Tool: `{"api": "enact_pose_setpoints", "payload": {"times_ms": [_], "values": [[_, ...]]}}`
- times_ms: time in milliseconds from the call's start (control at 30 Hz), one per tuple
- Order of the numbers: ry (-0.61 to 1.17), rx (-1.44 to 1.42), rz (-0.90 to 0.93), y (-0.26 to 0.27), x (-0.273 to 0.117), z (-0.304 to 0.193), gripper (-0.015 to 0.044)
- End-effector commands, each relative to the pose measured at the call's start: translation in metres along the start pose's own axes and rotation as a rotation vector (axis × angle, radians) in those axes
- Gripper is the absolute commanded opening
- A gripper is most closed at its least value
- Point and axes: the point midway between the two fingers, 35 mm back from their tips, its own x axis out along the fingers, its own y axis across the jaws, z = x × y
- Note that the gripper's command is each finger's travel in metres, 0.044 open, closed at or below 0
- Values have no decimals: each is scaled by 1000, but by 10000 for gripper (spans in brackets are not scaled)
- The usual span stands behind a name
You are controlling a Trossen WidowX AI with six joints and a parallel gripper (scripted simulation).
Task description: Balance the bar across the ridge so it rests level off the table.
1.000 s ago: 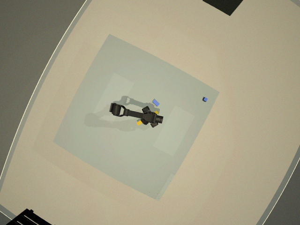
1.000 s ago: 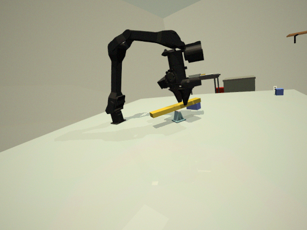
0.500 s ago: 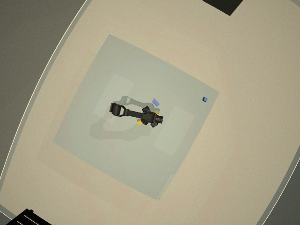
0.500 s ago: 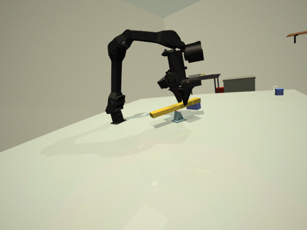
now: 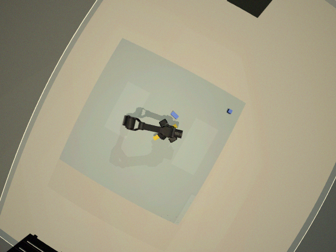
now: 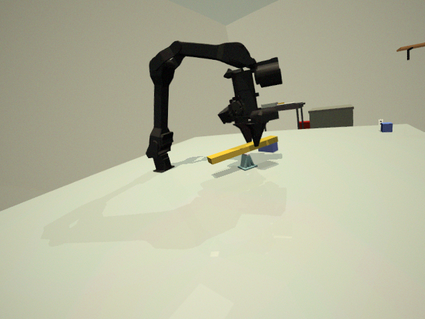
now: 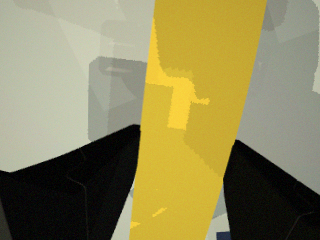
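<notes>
A long yellow bar [image 5: 156,137] [image 6: 230,153] [image 7: 200,60] is held off the table; only its two ends show from above. My gripper [image 6: 253,144] [image 7: 184,143] is shut on the bar, with a dark finger against each side, right of the bar's middle in the exterior view. The small grey-green ridge [image 6: 247,162] stands on the table right under the bar. Its top meets the bar's underside in that view, but whether they touch I cannot tell. The ridge is hidden under the arm from above and by the bar in the wrist view.
A blue block [image 5: 174,114] [image 6: 268,148] lies close behind the bar, near its right end in the exterior view. A small blue cube [image 5: 229,111] [image 6: 386,127] sits far off near the table's edge.
</notes>
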Motion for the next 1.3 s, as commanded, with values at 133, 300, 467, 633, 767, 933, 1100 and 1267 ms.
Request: {"api": "enact_pose_setpoints", "payload": {"times_ms": [133, 300, 467, 633, 767, 933, 1100, 1267], "values": [[-3, -2, 1, 0, 2, 0, 0], [-3, -2, 1, 0, 2, 0, 0], [-3, -2, 1, 0, 3, 0, 0], [-3, -2, 1, 0, 3, 0, 0], [-3, -2, 1, 0, 3, 1, 0], [-3, -2, 1, 0, 4, 1, 0], [-3, -2, 1, 0, 4, 1, 0], [-3, -2, 1, 0, 5, 1, 0]]}}
